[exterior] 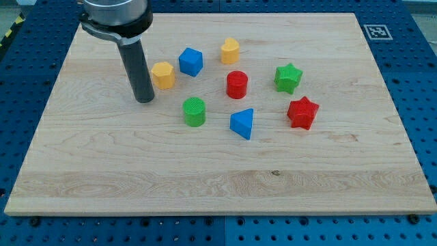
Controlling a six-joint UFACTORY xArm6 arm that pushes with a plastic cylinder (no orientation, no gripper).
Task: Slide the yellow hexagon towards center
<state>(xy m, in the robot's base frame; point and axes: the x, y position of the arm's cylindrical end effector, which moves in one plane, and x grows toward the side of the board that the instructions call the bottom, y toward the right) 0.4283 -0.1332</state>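
Observation:
The yellow hexagon (163,74) sits on the wooden board (136,171), left of the board's middle and just left of the blue cube (191,61). My tip (144,100) rests on the board a little below and to the left of the yellow hexagon, apart from it by a small gap. The dark rod rises from the tip toward the view's top left.
A yellow heart-like block (230,50), a red cylinder (237,85), a green cylinder (194,111), a blue triangle (242,124), a green star (287,78) and a red star (302,113) lie right of the hexagon. A marker tag (377,31) sits at the top right.

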